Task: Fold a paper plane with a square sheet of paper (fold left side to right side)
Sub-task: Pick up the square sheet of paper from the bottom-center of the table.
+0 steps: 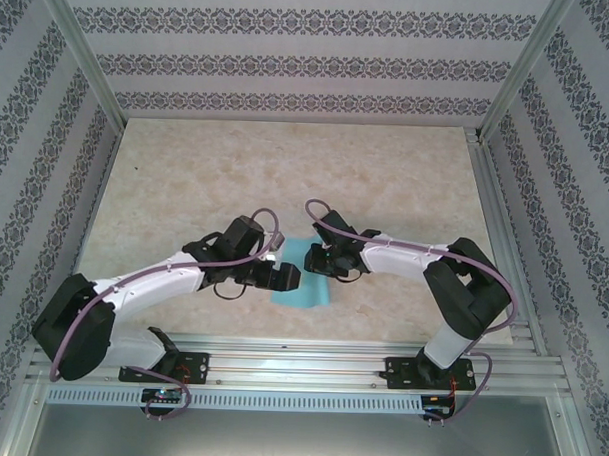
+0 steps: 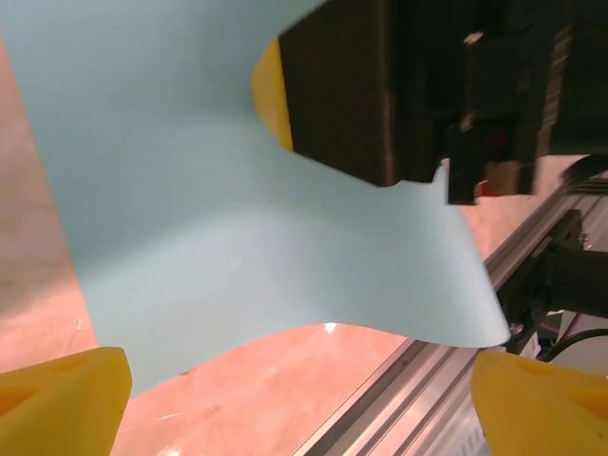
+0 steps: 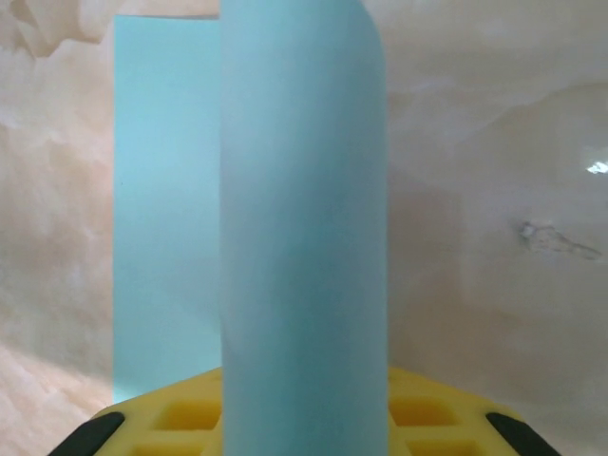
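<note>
The square sheet of paper [image 1: 304,291] is light blue and lies near the table's front edge between my two grippers. In the right wrist view one side of the sheet [image 3: 304,237] curls up off the flat part [image 3: 166,190] and runs into my right gripper [image 3: 304,423], which is closing on it. My left wrist view shows the sheet [image 2: 237,218] arching above the table, with the right gripper's yellow finger [image 2: 271,90] pressed on it. My left gripper [image 2: 302,404] is open above the paper, with nothing between its fingertips [image 2: 62,399]. From above, the left gripper [image 1: 283,277] and right gripper [image 1: 318,261] nearly meet.
The marble-patterned table [image 1: 286,177] stretches away behind the paper. An aluminium rail [image 1: 300,353] runs along the near edge, close under the sheet's corner [image 2: 427,380]. Patterned walls and metal posts enclose the table on three sides.
</note>
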Motion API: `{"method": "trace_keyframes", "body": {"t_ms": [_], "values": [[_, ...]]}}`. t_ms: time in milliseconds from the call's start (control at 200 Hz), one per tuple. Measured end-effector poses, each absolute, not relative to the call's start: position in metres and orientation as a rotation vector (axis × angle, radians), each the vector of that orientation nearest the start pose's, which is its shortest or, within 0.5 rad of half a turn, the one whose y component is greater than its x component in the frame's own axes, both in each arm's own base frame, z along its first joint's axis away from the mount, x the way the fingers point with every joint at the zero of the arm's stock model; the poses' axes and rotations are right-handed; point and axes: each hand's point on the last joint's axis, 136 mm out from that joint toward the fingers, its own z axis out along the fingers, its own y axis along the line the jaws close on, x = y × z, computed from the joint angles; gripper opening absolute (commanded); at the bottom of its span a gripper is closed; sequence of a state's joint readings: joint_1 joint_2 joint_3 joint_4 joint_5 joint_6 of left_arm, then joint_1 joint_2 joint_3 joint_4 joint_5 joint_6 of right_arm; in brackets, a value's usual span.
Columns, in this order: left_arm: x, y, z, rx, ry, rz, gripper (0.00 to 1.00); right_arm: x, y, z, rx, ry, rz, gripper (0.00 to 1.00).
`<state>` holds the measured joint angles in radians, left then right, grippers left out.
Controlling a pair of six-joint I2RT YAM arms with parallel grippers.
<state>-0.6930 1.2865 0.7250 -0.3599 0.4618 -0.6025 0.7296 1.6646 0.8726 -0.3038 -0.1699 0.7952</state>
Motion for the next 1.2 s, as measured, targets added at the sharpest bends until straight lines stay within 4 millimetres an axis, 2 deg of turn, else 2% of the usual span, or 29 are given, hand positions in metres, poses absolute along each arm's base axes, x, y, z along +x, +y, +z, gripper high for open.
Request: {"method": "trace_keyframes", "body": {"t_ms": [135,290,390,550,764,964,1074,1199], "values": [[0.219,-0.246,0.145,0.259,2.580,-1.067,0.96,0.258,0.261,0.035,0.058,2.810,0.695,0.26],[0.248,-0.202,0.185,0.077,2.428,-1.102,0.97,0.264,0.251,0.054,0.074,2.730,0.778,0.26],[0.261,-0.180,0.196,-0.012,2.379,-1.131,0.97,0.270,0.242,0.071,0.082,2.659,0.843,0.25],[0.266,-0.164,0.195,-0.088,2.370,-1.212,0.97,0.276,0.227,0.098,0.087,2.549,0.944,0.25],[0.270,-0.163,0.209,-0.070,2.304,-1.358,0.97,0.282,0.209,0.138,0.104,2.383,1.124,0.24],[0.261,-0.176,0.233,0.047,2.220,-1.518,0.99,0.286,0.187,0.205,0.098,2.144,1.287,0.24],[0.256,-0.181,0.247,0.107,2.181,-1.588,0.99,0.277,0.192,0.238,0.030,2.068,1.374,0.23],[0.251,-0.191,0.273,0.213,2.111,-1.642,0.99,0.270,0.201,0.280,-0.058,1.978,1.485,0.24]]}}
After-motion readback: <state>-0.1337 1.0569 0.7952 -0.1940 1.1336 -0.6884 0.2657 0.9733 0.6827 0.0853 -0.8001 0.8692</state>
